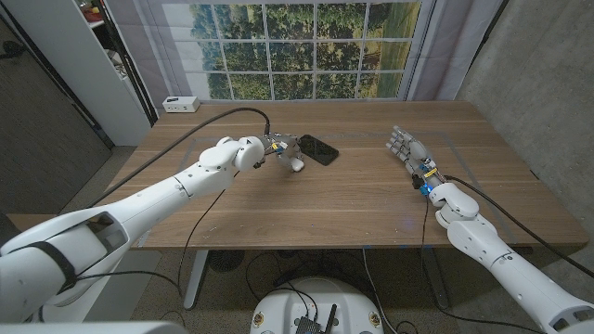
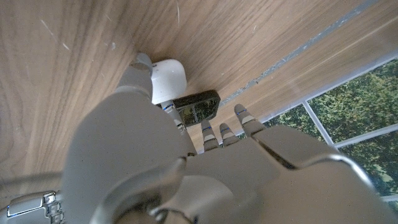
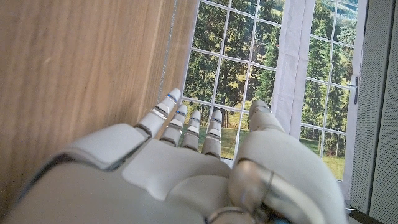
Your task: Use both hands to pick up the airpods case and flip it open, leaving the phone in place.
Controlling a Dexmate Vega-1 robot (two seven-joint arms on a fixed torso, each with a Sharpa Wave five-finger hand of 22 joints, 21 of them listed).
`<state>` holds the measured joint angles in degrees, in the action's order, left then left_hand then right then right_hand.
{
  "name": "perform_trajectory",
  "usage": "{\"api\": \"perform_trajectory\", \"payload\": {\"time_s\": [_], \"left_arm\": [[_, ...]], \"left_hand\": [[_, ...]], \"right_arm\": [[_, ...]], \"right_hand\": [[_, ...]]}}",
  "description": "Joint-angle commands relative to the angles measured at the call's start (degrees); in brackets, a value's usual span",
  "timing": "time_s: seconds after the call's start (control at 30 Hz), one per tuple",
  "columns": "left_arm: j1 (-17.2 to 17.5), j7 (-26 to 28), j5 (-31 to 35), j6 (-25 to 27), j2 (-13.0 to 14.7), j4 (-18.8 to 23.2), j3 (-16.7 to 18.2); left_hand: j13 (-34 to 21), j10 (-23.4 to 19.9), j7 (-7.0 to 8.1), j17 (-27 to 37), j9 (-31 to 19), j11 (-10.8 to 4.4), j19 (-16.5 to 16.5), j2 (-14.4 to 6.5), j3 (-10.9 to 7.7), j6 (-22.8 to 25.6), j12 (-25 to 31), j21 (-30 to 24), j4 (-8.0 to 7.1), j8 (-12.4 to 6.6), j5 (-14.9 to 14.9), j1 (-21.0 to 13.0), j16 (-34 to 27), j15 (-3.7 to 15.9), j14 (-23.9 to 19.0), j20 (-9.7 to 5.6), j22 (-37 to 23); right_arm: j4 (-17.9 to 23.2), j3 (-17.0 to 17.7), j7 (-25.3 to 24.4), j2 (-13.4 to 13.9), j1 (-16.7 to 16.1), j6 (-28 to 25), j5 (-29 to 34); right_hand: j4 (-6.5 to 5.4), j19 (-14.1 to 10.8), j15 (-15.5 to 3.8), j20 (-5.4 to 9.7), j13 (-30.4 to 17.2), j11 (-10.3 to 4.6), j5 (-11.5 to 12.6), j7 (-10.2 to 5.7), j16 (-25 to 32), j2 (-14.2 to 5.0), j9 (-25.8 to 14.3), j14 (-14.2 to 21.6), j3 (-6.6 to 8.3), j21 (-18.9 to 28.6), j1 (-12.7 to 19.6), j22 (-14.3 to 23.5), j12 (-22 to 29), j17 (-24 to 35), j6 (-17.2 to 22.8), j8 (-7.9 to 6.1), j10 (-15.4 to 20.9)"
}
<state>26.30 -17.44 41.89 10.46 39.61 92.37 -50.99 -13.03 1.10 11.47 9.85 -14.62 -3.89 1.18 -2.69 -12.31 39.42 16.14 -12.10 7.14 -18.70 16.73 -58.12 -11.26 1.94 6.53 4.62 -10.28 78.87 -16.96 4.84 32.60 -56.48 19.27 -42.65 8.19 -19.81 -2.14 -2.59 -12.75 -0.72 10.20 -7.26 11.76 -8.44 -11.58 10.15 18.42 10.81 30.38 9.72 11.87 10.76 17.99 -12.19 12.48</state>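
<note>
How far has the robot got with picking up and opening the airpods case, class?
Done: the left hand has reached the white airpods case beside the phone. In hand: its fingers are at the case, which looks closed and on the table; whether they grip it cannot be told. Left: lifting it, bringing over the right hand, which is open and far off, and flipping the lid.

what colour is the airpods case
White; the airpods case shows best in the left wrist view.
</note>
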Motion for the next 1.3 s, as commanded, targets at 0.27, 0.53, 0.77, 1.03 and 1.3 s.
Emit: {"api": "perform_trajectory", "payload": {"time_s": [0.27, 0.53, 0.77, 1.03, 1.3], "left_arm": [[3.1, 1.9, 0.5, 1.9, 4.0, 10.9, 5.5], [0.5, -0.3, 2.8, -0.8, 4.4, 12.0, 5.7], [-0.7, -1.9, 4.9, -1.9, 4.2, 13.1, 6.2], [-1.5, -2.9, 6.7, -3.0, 3.6, 14.2, 6.8], [-2.4, -2.8, 7.7, -4.9, 3.0, 14.7, 7.5]], "left_hand": [[0.1, -1.0, -3.45, 0.1, -2.8, -0.32, 0.9, -0.8, 1.50, 6.4, 0.2, -0.2, -0.31, -2.87, -0.9, 0.0, 0.1, 0.32, -1.0, -0.26, -0.2], [0.2, -1.0, -4.70, 0.1, -3.1, -0.23, 1.5, -1.1, 2.19, 7.1, 0.0, -0.3, -0.55, -3.08, -1.2, 0.2, 0.2, 0.61, -1.4, -0.27, -0.2], [0.3, -1.2, -4.72, 0.1, -3.4, -0.24, 1.5, -1.1, 2.56, 7.4, 0.0, -0.2, -0.59, -3.24, -1.4, 0.2, 0.2, 0.76, -1.8, -0.28, -0.2], [0.4, -1.4, -4.87, 0.1, -3.9, -0.29, 1.6, -1.2, 3.12, 8.0, -0.1, -0.1, -0.68, -3.51, -1.6, 0.2, 0.4, 0.97, -1.9, -0.44, -0.2], [0.4, -1.6, -5.02, 0.1, -4.2, -0.18, 1.6, -1.3, 3.52, 8.2, -0.2, 0.0, -0.68, -3.58, -1.7, 0.1, 0.4, 1.00, -2.0, -0.37, -0.2]], "right_arm": [[4.9, -1.3, 0.5, 2.7, 0.9, -8.3, -1.4], [9.6, -1.6, 0.5, 6.1, 1.9, -19.8, -5.9], [11.7, -1.6, 2.5, 8.4, 4.1, -29.1, -10.9], [14.6, -2.5, 5.8, 11.4, 7.0, -34.5, -12.2], [15.6, -2.8, 8.3, 11.6, 8.9, -37.3, -14.4]], "right_hand": [[1.02, 0.6, -2.60, -1.04, 0.0, 0.03, 0.4, 0.53, -0.2, 0.89, -0.3, 0.0, 0.16, 0.1, 1.8, 0.3, 0.4, -0.1, 3.3, -1.32, 0.9], [2.00, 0.8, -1.04, -1.95, 0.0, 0.23, 0.3, 1.47, -0.5, 2.51, -0.4, -0.4, 0.36, 0.1, 3.6, 0.3, 0.2, -0.2, 4.3, -1.44, 0.2], [2.53, 0.6, -0.38, -2.56, 0.0, 0.63, 0.2, 2.57, -0.5, 3.74, -0.5, -0.4, 0.97, 0.3, 6.3, 0.3, 0.1, -0.2, 6.2, -2.05, 0.0], [2.42, 0.3, 0.44, -3.01, 0.0, 1.23, 0.2, 3.98, -0.5, 4.94, -0.6, -0.4, 1.10, 0.4, 7.9, 0.3, 0.2, -0.2, 7.8, -2.43, 0.0], [2.08, -1.0, 0.55, -2.68, 0.0, 1.94, 0.1, 4.97, -0.1, 5.59, -0.7, 0.5, 1.17, 0.9, 9.0, 0.3, 0.4, -0.1, 8.5, -2.43, 0.5]]}}
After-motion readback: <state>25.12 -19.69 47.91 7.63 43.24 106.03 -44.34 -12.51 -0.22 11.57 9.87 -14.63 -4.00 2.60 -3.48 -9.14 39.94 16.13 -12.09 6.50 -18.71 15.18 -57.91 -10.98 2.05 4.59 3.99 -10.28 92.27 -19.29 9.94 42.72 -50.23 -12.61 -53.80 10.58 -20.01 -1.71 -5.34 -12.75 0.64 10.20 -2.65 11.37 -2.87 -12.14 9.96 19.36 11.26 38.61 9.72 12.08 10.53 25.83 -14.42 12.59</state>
